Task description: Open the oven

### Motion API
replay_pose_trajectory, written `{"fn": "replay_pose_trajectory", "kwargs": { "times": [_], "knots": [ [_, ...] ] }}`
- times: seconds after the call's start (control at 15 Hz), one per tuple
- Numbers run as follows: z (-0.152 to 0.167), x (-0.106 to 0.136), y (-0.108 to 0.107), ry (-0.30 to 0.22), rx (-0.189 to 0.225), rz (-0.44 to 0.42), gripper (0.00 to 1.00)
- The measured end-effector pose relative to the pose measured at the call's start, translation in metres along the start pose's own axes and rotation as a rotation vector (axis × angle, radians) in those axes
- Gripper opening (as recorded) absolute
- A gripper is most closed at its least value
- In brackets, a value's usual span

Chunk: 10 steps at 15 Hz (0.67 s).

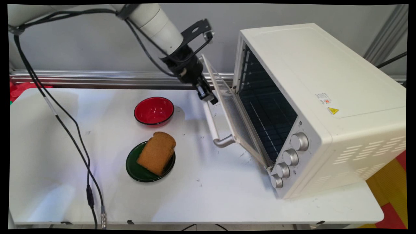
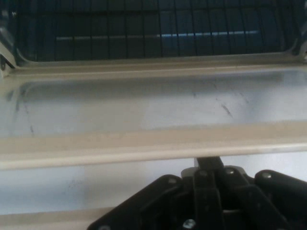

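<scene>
One pincer (image 1: pixel 213 100), seemingly closed on the handle (image 1: pixel 212 122), is best kept square to the half-open door (image 1: pixel 232 113) beyond it.

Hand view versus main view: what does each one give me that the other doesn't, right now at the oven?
Only the hand view shows the scuffed glass of the oven door close up, with the wire rack behind it.

Only the main view shows the red bowl, the slice of bread on the green plate, the oven's four knobs and its white body.

Both show the gripper at the partly opened door's handle, and the dark oven interior. Neither view settles how the jaws stand.
</scene>
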Motion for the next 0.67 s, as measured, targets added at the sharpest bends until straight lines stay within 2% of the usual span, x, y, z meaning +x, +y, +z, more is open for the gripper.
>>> {"fn": "replay_pose_trajectory", "kwargs": {
  "times": [0.4, 0.67],
  "knots": [
    [0.011, -0.045, -0.011, 0.005, -0.026, 0.006, 0.00],
    [0.017, -0.077, -0.015, 0.029, -0.055, 0.028, 0.00]
  ]
}}
